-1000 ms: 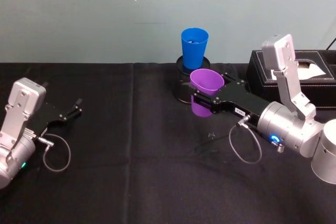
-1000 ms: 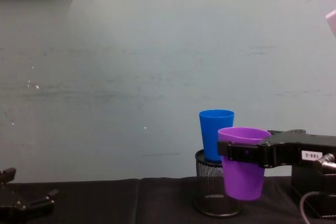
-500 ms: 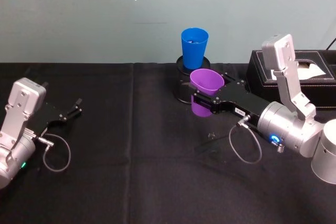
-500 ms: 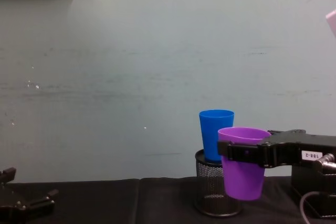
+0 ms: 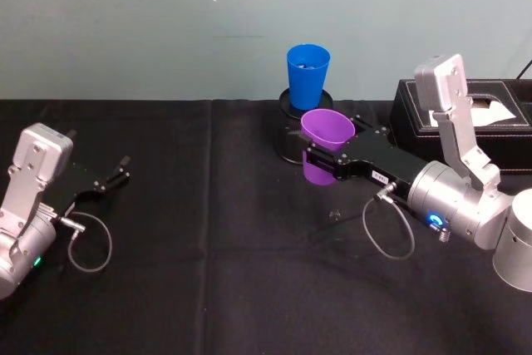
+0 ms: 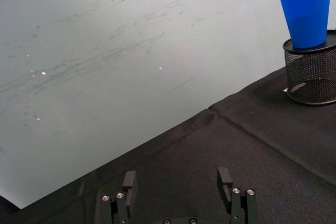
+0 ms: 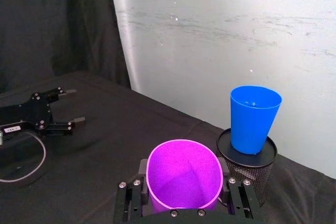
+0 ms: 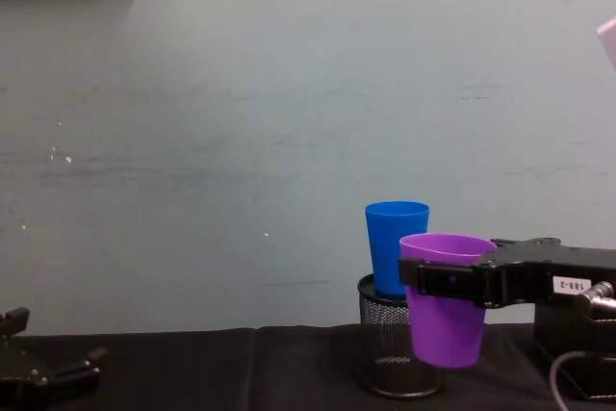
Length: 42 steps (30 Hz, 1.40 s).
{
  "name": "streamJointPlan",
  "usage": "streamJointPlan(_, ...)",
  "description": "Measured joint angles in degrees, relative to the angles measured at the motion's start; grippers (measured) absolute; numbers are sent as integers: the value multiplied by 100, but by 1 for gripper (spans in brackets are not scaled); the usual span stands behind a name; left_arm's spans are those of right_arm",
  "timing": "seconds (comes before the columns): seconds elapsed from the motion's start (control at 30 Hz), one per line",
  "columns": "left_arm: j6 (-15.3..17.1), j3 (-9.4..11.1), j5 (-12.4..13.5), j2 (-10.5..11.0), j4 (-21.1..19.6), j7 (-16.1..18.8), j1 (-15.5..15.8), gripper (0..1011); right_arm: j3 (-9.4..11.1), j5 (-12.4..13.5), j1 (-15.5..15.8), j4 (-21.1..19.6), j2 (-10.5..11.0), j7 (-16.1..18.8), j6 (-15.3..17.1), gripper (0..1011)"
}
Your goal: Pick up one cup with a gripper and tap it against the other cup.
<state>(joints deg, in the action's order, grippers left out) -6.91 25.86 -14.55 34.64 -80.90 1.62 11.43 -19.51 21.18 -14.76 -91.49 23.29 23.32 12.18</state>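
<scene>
Purple cup [image 5: 326, 128] is clamped in the right gripper [image 5: 321, 161], whose fingers are closed on its wall below the rim. In the head view it hangs clear of the black tablecloth [image 5: 208, 272], just in front of the blue cup [image 5: 307, 72], which stands on the mesh pen pot [image 5: 288, 114]. Left gripper [image 5: 114, 175] rests at the table's left.

Left wrist view: its fingers are spread wide and hold nothing.

Right wrist view: one finger bears on each side of the purple cup.

Chest view: the cups overlap. They appear apart, but contact cannot be ruled out. Cup position matches the earlier frames.
</scene>
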Motion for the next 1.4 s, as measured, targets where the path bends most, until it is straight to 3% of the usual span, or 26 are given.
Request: streamJointPlan(1.4,0,0,0,0,0,0,0,1000,0,0,0,0,0,0,0,739)
